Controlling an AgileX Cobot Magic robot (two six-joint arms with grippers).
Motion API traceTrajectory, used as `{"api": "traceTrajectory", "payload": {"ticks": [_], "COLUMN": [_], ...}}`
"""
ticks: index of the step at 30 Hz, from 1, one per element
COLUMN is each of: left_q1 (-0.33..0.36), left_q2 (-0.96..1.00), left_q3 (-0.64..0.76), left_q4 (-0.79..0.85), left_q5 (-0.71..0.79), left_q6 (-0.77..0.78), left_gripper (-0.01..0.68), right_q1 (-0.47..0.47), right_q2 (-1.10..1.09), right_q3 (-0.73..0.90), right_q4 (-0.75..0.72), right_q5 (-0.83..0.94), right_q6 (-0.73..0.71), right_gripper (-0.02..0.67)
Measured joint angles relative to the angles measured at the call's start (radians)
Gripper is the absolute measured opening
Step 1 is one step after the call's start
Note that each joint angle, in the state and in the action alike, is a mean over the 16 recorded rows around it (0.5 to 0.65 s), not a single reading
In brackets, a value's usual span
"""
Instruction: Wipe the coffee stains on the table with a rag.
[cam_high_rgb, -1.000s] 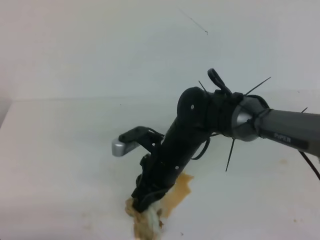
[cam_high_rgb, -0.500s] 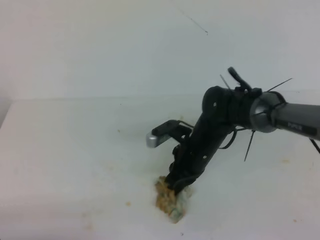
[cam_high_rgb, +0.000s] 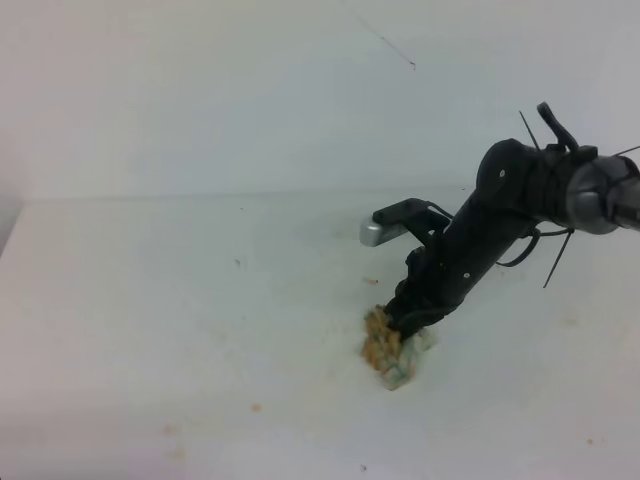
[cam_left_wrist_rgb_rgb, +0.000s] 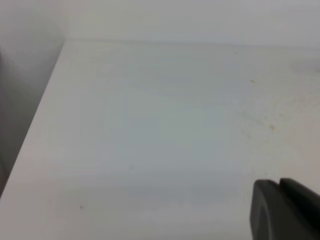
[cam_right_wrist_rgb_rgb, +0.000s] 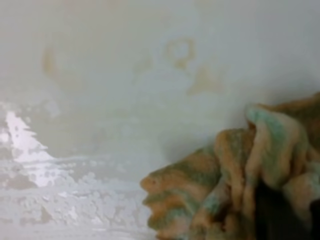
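My right gripper (cam_high_rgb: 408, 322) points down at the white table (cam_high_rgb: 150, 300), right of the middle, and is shut on the rag (cam_high_rgb: 388, 348). The rag is a lumpy whitish-green wad blotched tan, pressed on the surface. In the right wrist view the rag (cam_right_wrist_rgb_rgb: 235, 175) fills the lower right, with a dark fingertip (cam_right_wrist_rgb_rgb: 280, 215) buried in it. Beside it the table carries a wet sheen and faint tan rings (cam_right_wrist_rgb_rgb: 180, 50). No orange-brown blotch of coffee stains shows in any view. Only a dark corner of my left gripper (cam_left_wrist_rgb_rgb: 287, 210) shows, over bare table (cam_left_wrist_rgb_rgb: 150, 125).
A white wall (cam_high_rgb: 200, 90) rises behind the table. The table's left edge (cam_left_wrist_rgb_rgb: 35, 125) drops off into a dark gap. A few tiny tan specks (cam_high_rgb: 255, 407) dot the front of the table. The right wrist's silver-tipped camera (cam_high_rgb: 375, 232) juts left above the rag.
The right gripper has dragged the rag from the front middle to the right and farther back. The orange-brown blotch seen beside it one second ago no longer shows.
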Motion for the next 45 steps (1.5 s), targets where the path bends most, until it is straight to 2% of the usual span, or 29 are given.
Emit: {"api": "traceTrajectory", "payload": {"ticks": [13,23,28,35,45], "left_q1": [0.0,0.0,0.0,0.0,0.0], "left_q2": [0.0,0.0,0.0,0.0,0.0], "left_q3": [0.0,0.0,0.0,0.0,0.0], "left_q4": [0.0,0.0,0.0,0.0,0.0], "left_q5": [0.0,0.0,0.0,0.0,0.0], "left_q6": [0.0,0.0,0.0,0.0,0.0], "left_gripper": [-0.002,-0.002,-0.002,-0.002,-0.002], "right_q1": [-0.042,-0.164,-0.258,-0.379,-0.444], "right_q2": [-0.258,-0.548,-0.684,-0.84,-0.885], "right_q3": [-0.006,0.065,0.203,0.491,0.838], "right_q4": [0.0,-0.065,-0.063,-0.046,-0.039], "right_q5": [0.002,0.025,-0.021,-0.173,-0.471], "right_q6": [0.0,0.076,0.101,0.126,0.16], "right_gripper": [0.031,0.031,0.031,0.032,0.037]}}
